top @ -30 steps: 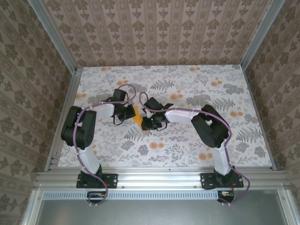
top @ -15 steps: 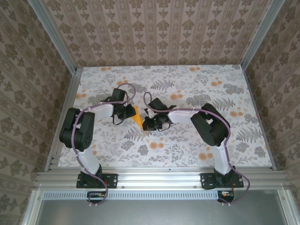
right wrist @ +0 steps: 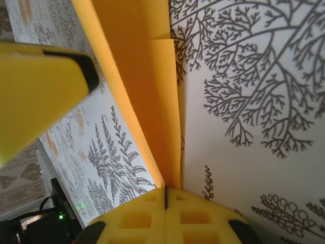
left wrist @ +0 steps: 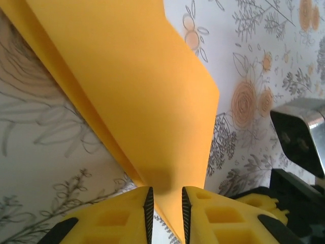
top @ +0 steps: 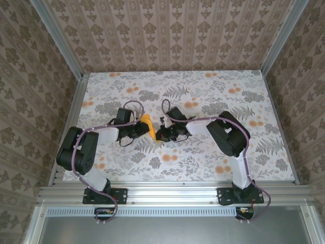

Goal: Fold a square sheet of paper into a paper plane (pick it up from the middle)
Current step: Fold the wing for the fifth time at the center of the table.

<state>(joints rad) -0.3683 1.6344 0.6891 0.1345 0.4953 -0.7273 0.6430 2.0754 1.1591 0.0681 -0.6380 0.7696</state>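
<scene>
Paper sheet [top: 147, 125] is folded, orange-yellow, standing on edge mid-table on the floral tablecloth [top: 213, 152], between the two grippers. On your left wrist view the sheet [left wrist: 142, 91] runs down into the left gripper [left wrist: 165, 204]. Its jaws stand narrowly apart with the paper's edge in the gap; can't tell if the pads touch it. On the right wrist view, the right gripper [right wrist: 165, 197] has its jaws pressed together, pinching the sheet's [right wrist: 134, 76] lower fold.
</scene>
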